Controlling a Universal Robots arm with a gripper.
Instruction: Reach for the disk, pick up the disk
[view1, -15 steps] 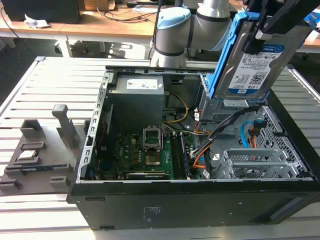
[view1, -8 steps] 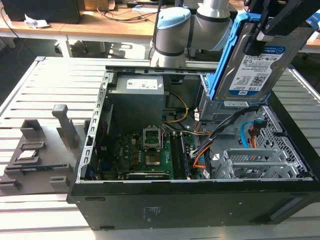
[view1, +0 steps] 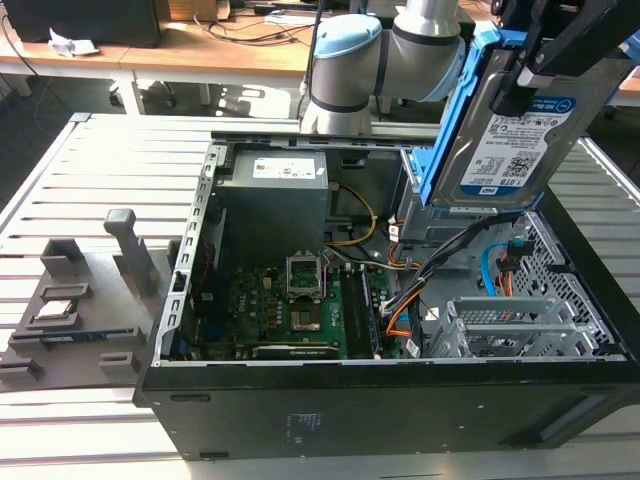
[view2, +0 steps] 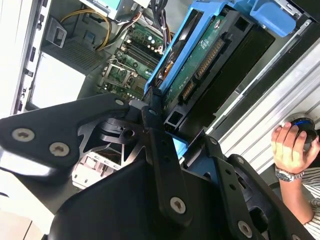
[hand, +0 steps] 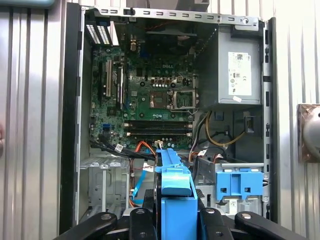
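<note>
The disk (view1: 510, 140) hangs tilted above the exterior view's right end of the open computer case (view1: 400, 400), its white label with a blue band facing the camera and a blue bracket around it. My gripper (view1: 525, 80) is shut on its upper edge. In the second wrist view the disk (view2: 205, 55) shows its green circuit-board side, and black fingers (view2: 155, 125) clamp its near end. In the first wrist view the blue bracket (hand: 175, 197) stands edge-on between the fingers (hand: 150, 207), above the case's drive bay.
The case holds a motherboard (view1: 290, 310), a grey power supply (view1: 275, 200), cables and another blue bracket (hand: 239, 182) in the bay. A grey fixture tray (view1: 70, 310) lies on the slatted table at the exterior view's left. A person's hand (view2: 290, 145) rests beside the table.
</note>
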